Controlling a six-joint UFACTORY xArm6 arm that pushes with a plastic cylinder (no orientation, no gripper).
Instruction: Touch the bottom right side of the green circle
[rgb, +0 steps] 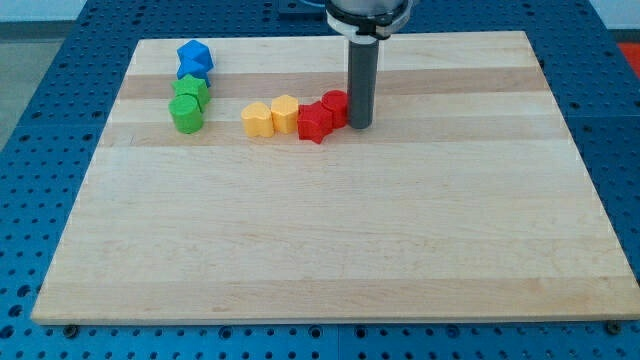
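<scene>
The green circle (186, 115) sits at the view's upper left, just below a second green block (191, 90) of star-like shape. My tip (360, 125) is far to the view's right of the green circle, touching the right side of a red round block (335, 104). A red star-like block (314, 122) lies just left of that, then two yellow blocks (285, 112) (257, 119) in a row toward the green circle.
Two blue blocks (194, 55) (190, 72) are stacked in a column above the green ones. The wooden board (330, 240) lies on a blue perforated table (30, 150).
</scene>
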